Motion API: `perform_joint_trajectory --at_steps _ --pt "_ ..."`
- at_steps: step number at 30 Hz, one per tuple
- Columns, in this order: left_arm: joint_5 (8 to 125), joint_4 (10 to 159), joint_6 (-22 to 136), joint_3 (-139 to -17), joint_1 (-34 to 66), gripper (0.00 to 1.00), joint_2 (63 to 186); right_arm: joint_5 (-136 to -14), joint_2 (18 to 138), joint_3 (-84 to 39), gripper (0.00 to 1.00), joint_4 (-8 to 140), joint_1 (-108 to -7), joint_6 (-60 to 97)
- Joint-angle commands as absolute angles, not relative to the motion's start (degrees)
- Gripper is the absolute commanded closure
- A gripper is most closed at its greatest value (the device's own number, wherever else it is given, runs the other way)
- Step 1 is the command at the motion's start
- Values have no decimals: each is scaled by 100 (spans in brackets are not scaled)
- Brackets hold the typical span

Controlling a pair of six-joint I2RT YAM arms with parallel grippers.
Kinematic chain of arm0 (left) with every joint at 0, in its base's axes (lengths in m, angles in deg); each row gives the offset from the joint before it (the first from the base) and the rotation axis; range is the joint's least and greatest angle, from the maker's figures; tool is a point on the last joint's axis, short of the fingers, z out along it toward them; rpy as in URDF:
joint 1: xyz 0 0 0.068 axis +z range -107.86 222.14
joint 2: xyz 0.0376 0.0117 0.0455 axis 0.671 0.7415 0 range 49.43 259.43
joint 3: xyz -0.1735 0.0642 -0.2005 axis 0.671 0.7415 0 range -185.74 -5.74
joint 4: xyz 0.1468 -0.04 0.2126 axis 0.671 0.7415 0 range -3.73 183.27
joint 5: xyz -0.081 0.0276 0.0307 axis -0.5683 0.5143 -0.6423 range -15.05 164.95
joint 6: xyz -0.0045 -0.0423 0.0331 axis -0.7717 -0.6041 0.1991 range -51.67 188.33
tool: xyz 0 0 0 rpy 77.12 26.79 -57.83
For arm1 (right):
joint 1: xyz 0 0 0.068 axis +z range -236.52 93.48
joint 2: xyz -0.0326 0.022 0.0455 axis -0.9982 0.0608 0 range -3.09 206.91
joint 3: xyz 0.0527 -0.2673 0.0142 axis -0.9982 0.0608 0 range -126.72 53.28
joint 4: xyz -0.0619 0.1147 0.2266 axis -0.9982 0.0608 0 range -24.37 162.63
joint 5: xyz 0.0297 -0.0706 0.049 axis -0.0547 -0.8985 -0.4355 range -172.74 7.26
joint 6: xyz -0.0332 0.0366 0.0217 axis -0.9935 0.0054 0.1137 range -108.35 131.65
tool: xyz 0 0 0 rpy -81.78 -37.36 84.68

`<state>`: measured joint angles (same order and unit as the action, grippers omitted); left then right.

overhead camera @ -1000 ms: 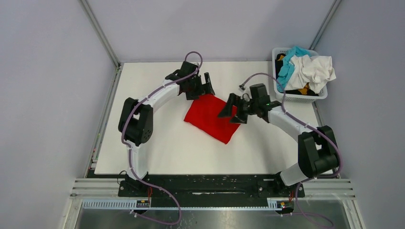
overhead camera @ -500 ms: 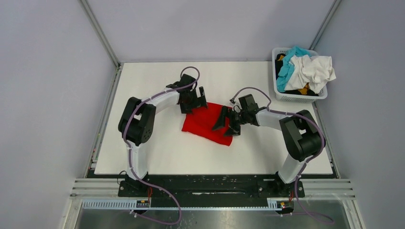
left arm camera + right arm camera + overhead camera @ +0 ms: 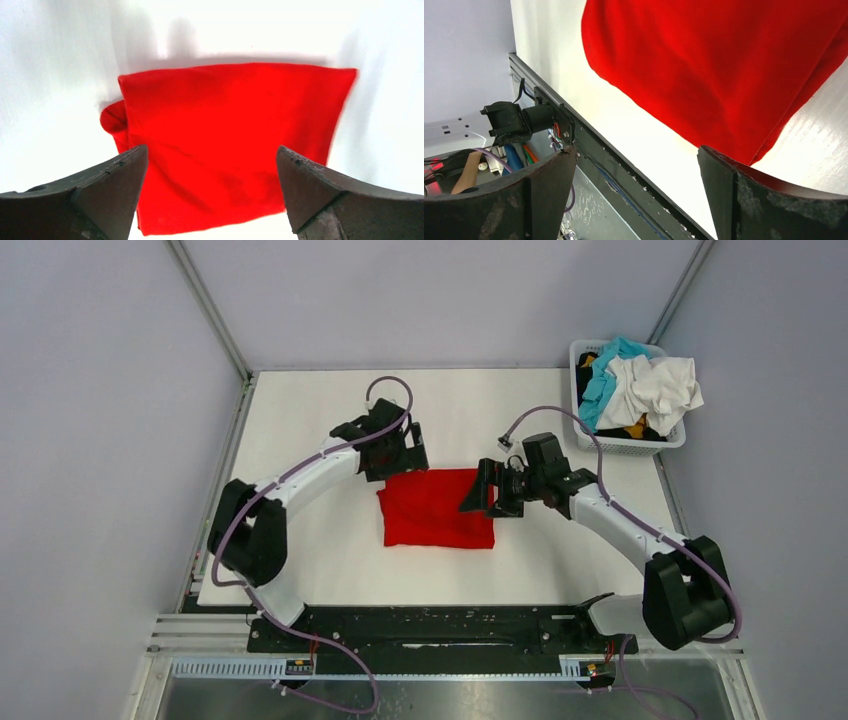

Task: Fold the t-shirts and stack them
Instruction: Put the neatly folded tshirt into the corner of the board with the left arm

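A folded red t-shirt [image 3: 437, 508] lies flat as a rectangle in the middle of the white table [image 3: 330, 560]. My left gripper [image 3: 402, 455] is open and empty, hovering at the shirt's far left edge; in the left wrist view the shirt [image 3: 230, 135] fills the space between the fingers. My right gripper [image 3: 480, 490] is open and empty at the shirt's right edge. In the right wrist view the shirt [image 3: 724, 65] lies ahead of the jaws, above the table's near edge.
A white basket [image 3: 625, 443] at the back right corner holds several crumpled shirts: white [image 3: 655, 385], teal [image 3: 605, 375] and dark ones. The black rail [image 3: 440, 625] runs along the near edge of the table, also in the right wrist view [image 3: 634, 170].
The red shirt has turned from a slanted diamond to a square lie and slid nearer. Both grippers moved with it and now stand open at its edges.
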<state>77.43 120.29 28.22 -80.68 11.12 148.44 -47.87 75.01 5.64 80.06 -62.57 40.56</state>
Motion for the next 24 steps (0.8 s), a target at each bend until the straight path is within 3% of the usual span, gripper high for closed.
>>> perform_joint_trajectory --at_steps 1,6,10,16,24 --pt "7871 11968 2884 -8017 768 1 14057 -5003 7224 560 1 7926 -6261 4077" --pt "6671 11126 2585 -6584 594 1 13596 -5088 7113 688 1 7747 -6361 4234" --pt "6591 10775 2274 -5730 576 1 13778 -5114 6954 844 1 7713 -6713 4326" --pt "6796 11017 2243 -5576 576 1 14199 -5021 6416 1186 1 7733 -7393 4298" --pt "7888 11702 2569 -6227 590 1 13259 -5275 5966 1241 1 7970 -7531 4000"
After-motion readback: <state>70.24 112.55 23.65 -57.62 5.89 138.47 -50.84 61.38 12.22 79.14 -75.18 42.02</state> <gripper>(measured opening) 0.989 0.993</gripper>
